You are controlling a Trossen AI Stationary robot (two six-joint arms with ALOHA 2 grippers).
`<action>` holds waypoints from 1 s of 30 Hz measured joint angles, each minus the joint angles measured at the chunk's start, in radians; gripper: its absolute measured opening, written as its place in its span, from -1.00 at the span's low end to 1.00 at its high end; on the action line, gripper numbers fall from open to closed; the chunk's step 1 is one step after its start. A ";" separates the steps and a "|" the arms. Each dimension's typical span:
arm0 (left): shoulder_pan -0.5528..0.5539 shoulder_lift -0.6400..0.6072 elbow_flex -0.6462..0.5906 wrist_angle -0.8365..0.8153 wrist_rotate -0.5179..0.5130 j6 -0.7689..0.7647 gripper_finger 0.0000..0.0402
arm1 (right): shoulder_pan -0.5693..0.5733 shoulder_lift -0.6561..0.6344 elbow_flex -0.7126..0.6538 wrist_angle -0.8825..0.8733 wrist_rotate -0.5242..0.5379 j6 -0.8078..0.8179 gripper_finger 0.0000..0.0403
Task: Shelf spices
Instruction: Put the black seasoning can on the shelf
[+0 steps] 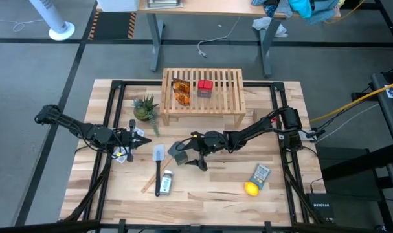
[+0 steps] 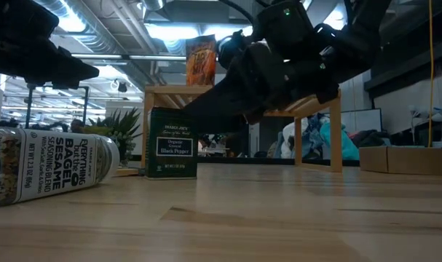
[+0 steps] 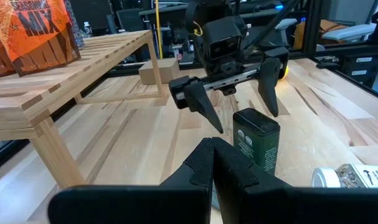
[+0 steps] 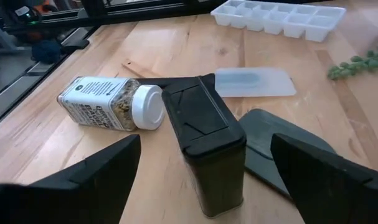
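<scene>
Spanning the whole scene, pale plank tabletop (image 1: 209,188), matte wood grain, dark frame rails along its edges. Shelf (image 1: 202,90): light wood, slatted top, side legs, standing at the far middle. On its slats: two glossy amber-orange packets (image 1: 180,91) side by side, and just beside them a small red box (image 1: 204,88).

Right arm reaches in to table centre; right pincer (image 4: 204,171) open, dark fingers spread either side of the black tin (image 4: 204,146), not touching it. Tin is rectangular, upright, dark green-black metal with a printed label, in front of the shelf. Left pincer (image 3: 212,163) sits left of centre, fingers pressed together, holding nothing.

Clear cylindrical bottle (image 1: 166,182) with white cap, seed mix inside, lies on its side near the front edge, beside a black-handled spatula with a flat translucent head (image 4: 254,83). Small yellow lemon (image 1: 250,188) lies front right.
</scene>
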 joint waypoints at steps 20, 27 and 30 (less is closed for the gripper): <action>0.000 0.000 0.000 0.000 0.000 0.000 -1.00 | 0.000 0.000 0.001 -0.021 0.010 0.036 0.81; 0.000 0.000 0.000 0.000 0.000 0.000 -1.00 | 0.000 0.000 0.001 -0.020 0.038 0.041 0.67; 0.000 0.000 0.000 0.000 0.000 0.000 -1.00 | 0.000 0.000 0.001 -0.014 0.025 0.041 0.51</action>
